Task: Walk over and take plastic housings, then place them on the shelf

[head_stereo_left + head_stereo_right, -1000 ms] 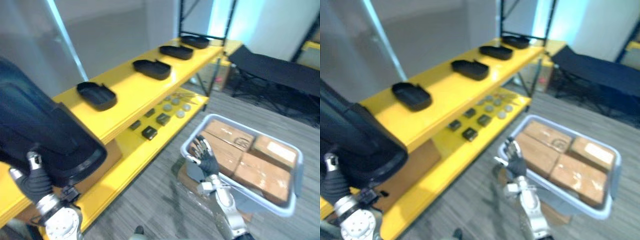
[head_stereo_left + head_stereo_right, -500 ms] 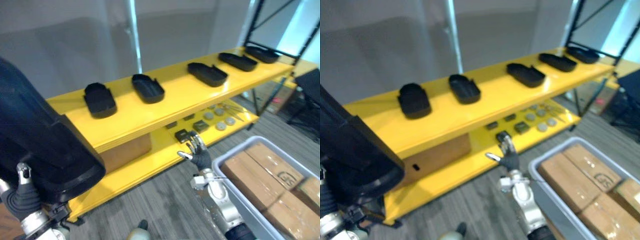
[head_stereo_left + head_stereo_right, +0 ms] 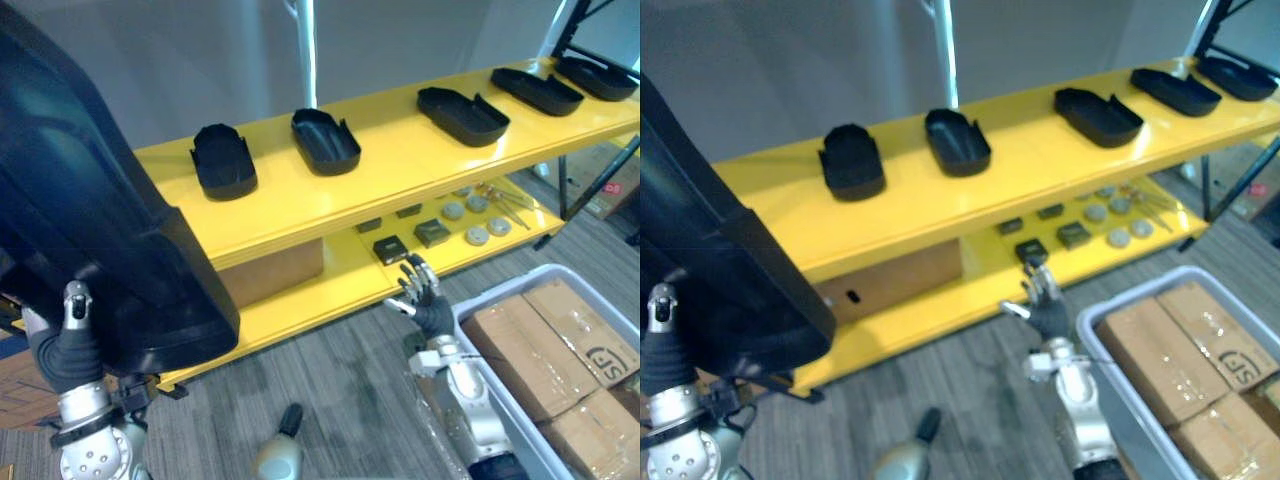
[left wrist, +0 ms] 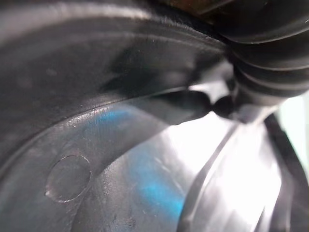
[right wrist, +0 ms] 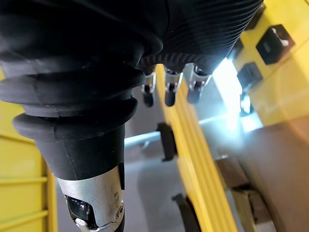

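Seen from the head, a big black plastic housing (image 3: 90, 230) looms at the near left. The left hand (image 3: 68, 342) sits just under its lower edge, its fingers tucked behind the shell, so I can't tell how they grip. The left wrist view looks at that same housing from inside, glossy, with a round moulded mark.

The right hand (image 3: 428, 308) hangs empty, fingers spread, in front of the yellow shelf (image 3: 390, 150) at its lower board, just beside the grey bin (image 3: 505, 287) of cardboard boxes (image 3: 540, 340). Its own wrist view shows the dark fingertips (image 5: 166, 96) straight, with nothing between them.

Five more housings (image 3: 325, 140) lie in a row along the upper board, well apart from both hands. Small dark blocks (image 3: 390, 248) and grey discs (image 3: 478, 236) lie toward the lower board's right end
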Motion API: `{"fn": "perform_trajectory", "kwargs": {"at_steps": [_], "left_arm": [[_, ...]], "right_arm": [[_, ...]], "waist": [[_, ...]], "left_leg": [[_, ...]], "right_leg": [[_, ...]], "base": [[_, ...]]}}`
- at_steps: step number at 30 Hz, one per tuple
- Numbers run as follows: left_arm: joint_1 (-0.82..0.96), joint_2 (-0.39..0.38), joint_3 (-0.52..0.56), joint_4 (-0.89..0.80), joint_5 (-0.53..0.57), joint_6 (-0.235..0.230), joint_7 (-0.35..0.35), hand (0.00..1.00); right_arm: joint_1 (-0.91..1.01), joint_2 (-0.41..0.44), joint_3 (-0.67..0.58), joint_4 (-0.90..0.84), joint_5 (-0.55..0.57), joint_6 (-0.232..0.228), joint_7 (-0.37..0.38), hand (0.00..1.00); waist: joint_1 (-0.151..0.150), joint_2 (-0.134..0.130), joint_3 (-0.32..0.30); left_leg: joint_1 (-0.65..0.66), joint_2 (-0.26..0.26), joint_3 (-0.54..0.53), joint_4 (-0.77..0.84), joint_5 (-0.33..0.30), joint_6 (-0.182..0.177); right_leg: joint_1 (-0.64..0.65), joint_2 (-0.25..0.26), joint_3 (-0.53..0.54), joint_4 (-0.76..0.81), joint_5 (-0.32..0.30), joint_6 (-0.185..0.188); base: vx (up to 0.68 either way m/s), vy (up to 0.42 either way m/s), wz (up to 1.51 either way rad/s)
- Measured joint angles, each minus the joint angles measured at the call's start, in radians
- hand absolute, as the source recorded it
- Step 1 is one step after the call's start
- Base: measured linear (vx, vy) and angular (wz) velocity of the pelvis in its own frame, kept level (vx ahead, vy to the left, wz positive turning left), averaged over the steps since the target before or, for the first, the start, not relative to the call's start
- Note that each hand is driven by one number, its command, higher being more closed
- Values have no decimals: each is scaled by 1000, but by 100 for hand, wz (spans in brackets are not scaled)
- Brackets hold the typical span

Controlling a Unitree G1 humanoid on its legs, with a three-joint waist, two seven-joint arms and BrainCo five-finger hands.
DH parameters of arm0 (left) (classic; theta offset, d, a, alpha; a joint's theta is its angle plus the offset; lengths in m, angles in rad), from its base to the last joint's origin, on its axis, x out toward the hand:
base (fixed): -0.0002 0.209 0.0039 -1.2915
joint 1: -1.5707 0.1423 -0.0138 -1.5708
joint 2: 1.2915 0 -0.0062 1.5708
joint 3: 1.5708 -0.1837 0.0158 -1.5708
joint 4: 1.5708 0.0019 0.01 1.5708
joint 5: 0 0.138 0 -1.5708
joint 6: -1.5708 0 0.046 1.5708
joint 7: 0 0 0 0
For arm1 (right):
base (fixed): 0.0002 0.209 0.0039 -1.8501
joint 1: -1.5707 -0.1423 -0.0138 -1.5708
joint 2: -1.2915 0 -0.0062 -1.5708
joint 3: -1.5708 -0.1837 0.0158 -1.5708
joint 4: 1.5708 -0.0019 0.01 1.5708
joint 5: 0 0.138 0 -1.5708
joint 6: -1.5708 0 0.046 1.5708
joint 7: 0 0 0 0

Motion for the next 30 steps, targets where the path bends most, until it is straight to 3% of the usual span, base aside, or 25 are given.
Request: {"fn": "perform_trajectory", "kwargs": {"at_steps": [3,4,6,7,8,9,11,13,14,15,16,17,18,19,20,21,22,23,24,25,26,27,28,29,30], "left_arm": [[-38,4,39,0,-1,-4,-3,100],[-59,14,51,0,0,-4,-4,100],[-86,10,46,17,7,-4,-2,100],[-102,21,41,26,8,-3,-2,100],[-112,40,41,27,8,0,2,100],[-115,53,41,28,8,3,4,100],[-134,76,37,35,8,13,35,100],[-165,78,26,44,7,21,46,100],[-199,80,14,63,6,25,47,100],[-219,82,3,77,6,29,47,100],[-241,84,-28,98,7,41,50,100],[-244,86,-57,109,8,48,56,100],[-239,86,-67,109,10,50,58,100],[-224,84,-75,105,16,52,65,100],[-217,75,-84,106,16,53,67,100],[-192,41,-102,104,27,61,66,100],[-178,17,-121,105,44,64,64,100],[-178,4,-135,107,46,64,60,100],[-188,-15,-167,109,45,64,46,100],[-212,-33,-197,113,46,63,21,100],[-226,-35,-217,118,46,61,14,100],[-252,-38,-248,130,45,57,0,100],[-270,-38,-254,144,46,50,-2,100],[-284,-24,-247,147,46,49,-1,100],[-284,-30,-246,155,46,47,0,100]], "right_arm": [[-13,31,-1,-1,0,-32,-7,0],[-13,48,-5,-1,0,-35,-19,0],[-8,47,-11,-3,1,-47,-37,0],[1,54,-16,-8,0,-59,-37,0],[0,65,-28,-15,-2,-61,-36,0],[-2,73,-35,-15,-2,-62,-36,0],[-13,87,-52,-21,-13,-67,-30,0],[-17,83,-85,-66,-25,-74,-21,0],[-19,70,-114,-99,-25,-85,-16,0],[-19,60,-127,-113,-25,-92,-18,0],[-19,39,-146,-135,-25,-107,-33,0],[-20,25,-158,-164,-30,-116,-46,0],[-22,19,-158,-180,-31,-121,-53,0],[-37,12,-148,-210,-32,-132,-54,0],[-51,5,-146,-219,-34,-140,-54,0],[-78,-13,-144,-225,-54,-151,-62,0],[-106,-36,-143,-228,-71,-167,-70,0],[-117,-47,-146,-229,-77,-172,-78,0],[-127,-69,-163,-238,-125,-174,-111,0],[-123,-73,-192,-265,-178,-166,-148,0],[-120,-78,-207,-284,-196,-163,-167,0],[-126,-73,-230,-314,-226,-160,-194,0],[-137,-74,-231,-327,-236,-162,-194,0],[-153,-64,-230,-339,-237,-163,-191,0],[-163,-63,-244,-349,-237,-179,-190,0]], "waist": [[4,-41,21],[3,-68,35],[-4,-50,34],[-6,-49,25],[-8,-51,26],[-10,-49,28],[-38,-46,30],[-55,-37,30],[-70,-33,31],[-79,-30,32],[-100,-26,33],[-112,-32,29],[-111,-42,23],[-105,-68,5],[-105,-65,3],[-102,-24,-8],[-107,5,-26],[-108,18,-34],[-115,39,-46],[-124,53,-55],[-130,54,-56],[-140,59,-52],[-141,58,-54],[-137,22,-57],[-141,24,-65]], "left_leg": [[-48,-43,39,123,-69,26],[-57,-68,95,205,-126,76],[-55,-82,96,282,-195,56],[-42,-92,93,286,-212,73],[-13,-96,92,271,-225,84],[6,-98,88,255,-227,88],[68,-90,37,216,-232,121],[92,-85,4,197,-240,126],[93,-90,-30,191,-244,126],[92,-94,-53,192,-248,124],[95,-102,-107,193,-254,118],[100,-117,-151,192,-261,104],[101,-129,-166,193,-270,100],[100,-152,-186,197,-290,88],[100,-146,-188,204,-303,83],[81,-85,-128,214,-329,83],[53,-14,-9,209,-319,82],[40,17,55,207,-309,68],[14,66,189,202,-262,64],[17,110,322,185,-155,84],[31,109,359,176,-127,58],[49,106,430,158,-96,102],[62,102,426,136,-90,103],[85,72,416,90,-76,81],[104,67,396,28,-70,65]], "right_leg": [[8,-44,2,18,-24,-11],[39,-72,-4,18,-34,-32],[12,-105,31,204,11,-117],[-72,-139,96,360,85,-149],[-136,-157,166,492,199,-152],[-171,-164,197,553,244,-149],[-260,-109,226,660,93,-126],[-304,-19,237,504,11,-129],[-332,47,308,362,9,-130],[-342,77,354,298,14,-122],[-351,118,437,201,33,-96],[-350,128,481,140,55,-66],[-349,124,481,117,61,-64],[-340,102,477,86,120,-72],[-329,102,462,84,153,-61],[-306,113,397,78,141,-80],[-288,113,334,67,134,-94],[-275,110,296,59,132,-97],[-234,103,216,34,128,-103],[-182,92,136,31,116,-114],[-162,83,103,44,107,-116],[-184,62,65,157,71,-124],[-194,66,96,135,53,-111],[-200,44,118,77,85,-88],[-196,46,108,73,63,-78]], "base": [[23,112,11],[120,168,14],[141,183,26],[132,261,29],[140,265,17],[219,197,16],[309,131,34],[236,60,56],[231,2,82],[282,-51,121],[237,-122,138],[248,-164,134],[296,-248,110],[276,-245,78],[338,-301,102],[300,-265,123],[282,-242,133],[272,-188,165],[275,-132,191],[302,-102,199],[218,-55,184],[94,-31,134],[12,-10,107],[18,-58,65],[84,-70,35]]}}
